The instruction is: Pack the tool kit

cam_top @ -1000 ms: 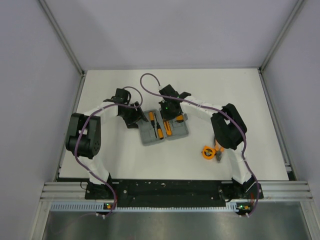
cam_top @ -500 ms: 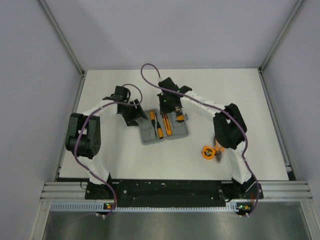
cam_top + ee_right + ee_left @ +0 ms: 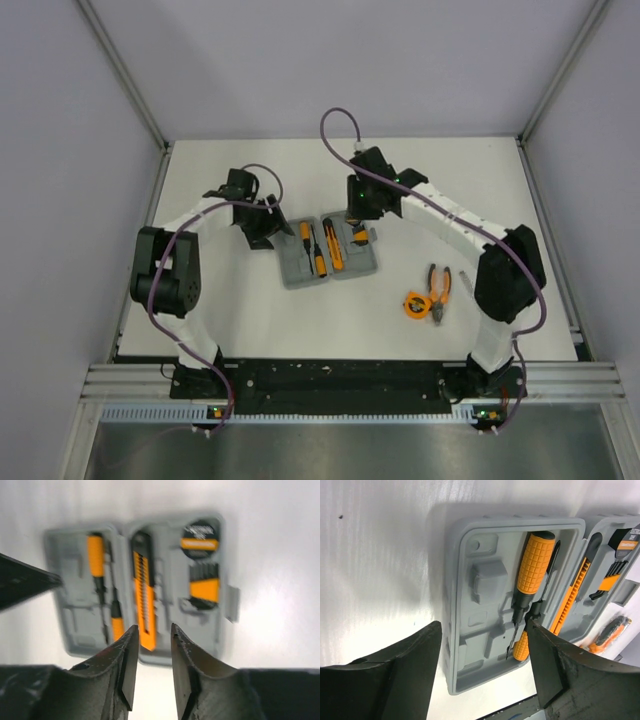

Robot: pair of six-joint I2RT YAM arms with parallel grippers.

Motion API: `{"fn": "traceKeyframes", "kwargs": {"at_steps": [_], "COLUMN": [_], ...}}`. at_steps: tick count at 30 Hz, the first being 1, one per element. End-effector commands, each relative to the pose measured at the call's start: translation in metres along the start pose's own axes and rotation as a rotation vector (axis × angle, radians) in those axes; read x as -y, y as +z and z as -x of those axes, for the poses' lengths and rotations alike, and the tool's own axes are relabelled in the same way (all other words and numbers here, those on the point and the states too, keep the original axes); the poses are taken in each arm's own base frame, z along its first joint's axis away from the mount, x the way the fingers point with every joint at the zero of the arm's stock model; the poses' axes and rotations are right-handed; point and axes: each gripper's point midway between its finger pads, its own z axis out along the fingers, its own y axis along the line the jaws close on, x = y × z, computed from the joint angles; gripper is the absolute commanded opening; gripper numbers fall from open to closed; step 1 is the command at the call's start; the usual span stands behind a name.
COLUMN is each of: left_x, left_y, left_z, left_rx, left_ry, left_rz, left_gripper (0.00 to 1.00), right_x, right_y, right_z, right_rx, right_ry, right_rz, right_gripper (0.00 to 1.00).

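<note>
step: mid-pack, pliers (image 3: 438, 285) and tape measure (image 3: 416, 305) not yet in | right gripper (image 3: 154, 627): narrowly parted, empty, open case (image 3: 451, 605) below its tips | left gripper (image 3: 484, 630): spread wide, screwdriver (image 3: 535, 562) half ahead between its fingers | next: right likely needs a reach to the pliers, well to its right

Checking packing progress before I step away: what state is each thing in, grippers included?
case: open, lying flat.
screwdrivers: seated in the case.
orange cutter: seated in the case's other half.
pliers: loose, outside the case.
tape measure: loose, beside the pliers.
left gripper: open, empty.
right gripper: slightly open, empty.
</note>
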Motion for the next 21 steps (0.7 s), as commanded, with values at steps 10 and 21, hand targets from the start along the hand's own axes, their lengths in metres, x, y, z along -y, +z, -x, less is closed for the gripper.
{"fn": "traceKeyframes", "kwargs": {"at_steps": [10,21], "left_x": [0.011,0.004], "left_y": [-0.048,-0.05], "left_z": [0.022,0.01], "left_rx": [0.16,0.137], "left_ry": [0.078,0.086], "left_rz": [0.021,0.027], "left_gripper": [0.77,0.78], "right_x": [0.174,0.261], "right_y": [-0.074,-0.114], "right_z": [-0.1,-0.151], "right_rx": [-0.056,-0.089], "right_ry": [0.248,0.451], "right_rz": [-0.507,-0.678], "right_gripper": [0.45,0.5]}}
